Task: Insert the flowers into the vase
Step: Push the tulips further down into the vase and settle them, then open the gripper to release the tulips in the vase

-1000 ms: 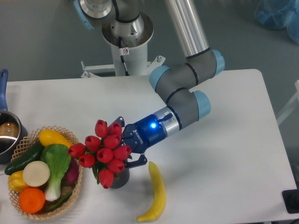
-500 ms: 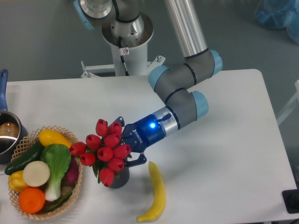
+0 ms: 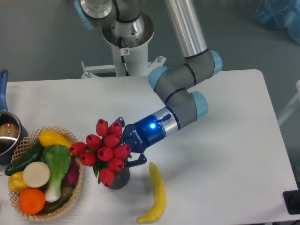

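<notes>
I see the gripper clamped on the flowers, stems down in the vase; banana just beside.

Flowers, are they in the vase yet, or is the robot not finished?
Nearly finished. The flowers sit right over the vase, and their stems seem to go down into it, though the blooms hide its top. The gripper is right against the bunch; whether it is gripping cannot be seen. What looks left is letting go and pulling away, leaving the flowers standing alone.
</notes>
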### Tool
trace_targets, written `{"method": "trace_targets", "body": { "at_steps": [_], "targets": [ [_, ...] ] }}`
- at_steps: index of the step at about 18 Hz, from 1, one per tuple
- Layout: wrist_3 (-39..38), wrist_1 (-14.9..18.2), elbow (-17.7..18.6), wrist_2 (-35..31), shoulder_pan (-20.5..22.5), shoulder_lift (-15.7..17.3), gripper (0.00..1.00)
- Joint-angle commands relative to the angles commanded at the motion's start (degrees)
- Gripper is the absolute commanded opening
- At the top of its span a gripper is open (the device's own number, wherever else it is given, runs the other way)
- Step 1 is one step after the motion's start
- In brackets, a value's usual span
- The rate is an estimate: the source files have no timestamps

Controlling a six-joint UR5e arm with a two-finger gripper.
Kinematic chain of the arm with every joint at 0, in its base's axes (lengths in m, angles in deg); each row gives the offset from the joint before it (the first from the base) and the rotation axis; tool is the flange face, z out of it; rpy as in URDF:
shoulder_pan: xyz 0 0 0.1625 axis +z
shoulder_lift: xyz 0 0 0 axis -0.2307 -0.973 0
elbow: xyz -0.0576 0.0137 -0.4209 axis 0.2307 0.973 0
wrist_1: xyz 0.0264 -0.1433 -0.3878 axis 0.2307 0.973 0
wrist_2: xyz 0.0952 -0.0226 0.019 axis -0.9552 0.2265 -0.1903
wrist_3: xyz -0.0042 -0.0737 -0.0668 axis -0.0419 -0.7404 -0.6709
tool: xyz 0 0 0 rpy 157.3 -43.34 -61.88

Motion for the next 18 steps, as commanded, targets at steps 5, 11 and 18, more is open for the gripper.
{"method": "trace_targets", "body": {
  "at_steps": [5,11,18],
  "targets": [
    [0.53,0.0,0.17,0.0,0.26,0.09,0.76],
    [0.53,0.0,0.53,0.0,0.53,0.17,0.85],
    [0.53,0.0,1.23,-0.09,0.88,0.18,0.92]
  ]
}}
